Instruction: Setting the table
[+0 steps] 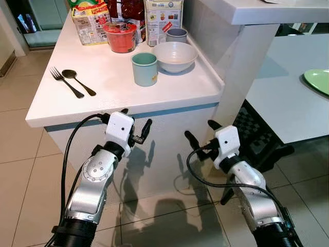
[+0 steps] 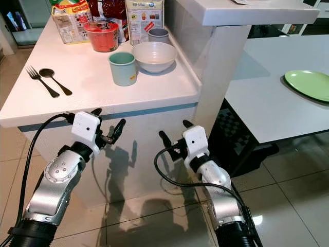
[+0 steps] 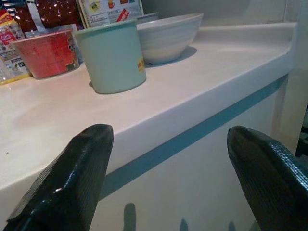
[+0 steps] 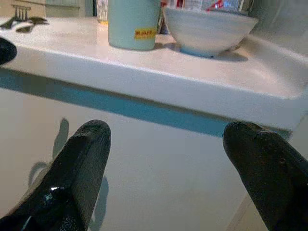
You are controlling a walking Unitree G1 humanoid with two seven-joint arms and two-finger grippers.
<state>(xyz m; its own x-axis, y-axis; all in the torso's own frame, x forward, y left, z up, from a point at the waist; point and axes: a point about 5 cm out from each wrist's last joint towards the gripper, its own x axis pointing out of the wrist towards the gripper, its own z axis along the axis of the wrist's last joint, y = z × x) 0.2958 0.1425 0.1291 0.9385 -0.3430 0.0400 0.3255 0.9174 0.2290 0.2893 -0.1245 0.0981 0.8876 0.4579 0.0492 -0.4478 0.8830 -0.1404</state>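
I hold both grippers, left (image 1: 138, 125) and right (image 1: 199, 131), with fingers spread and empty below the table (image 1: 103, 98) edge; cup (image 1: 144, 68), bowl (image 1: 175, 56), fork (image 1: 66, 82) and spoon (image 1: 77, 81) wait above them, nothing set yet.

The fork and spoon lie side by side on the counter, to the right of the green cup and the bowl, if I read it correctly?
Not quite: the fork and spoon do lie side by side on the counter, but to the left of the green cup and the bowl, not the right. The left eye view shows this.
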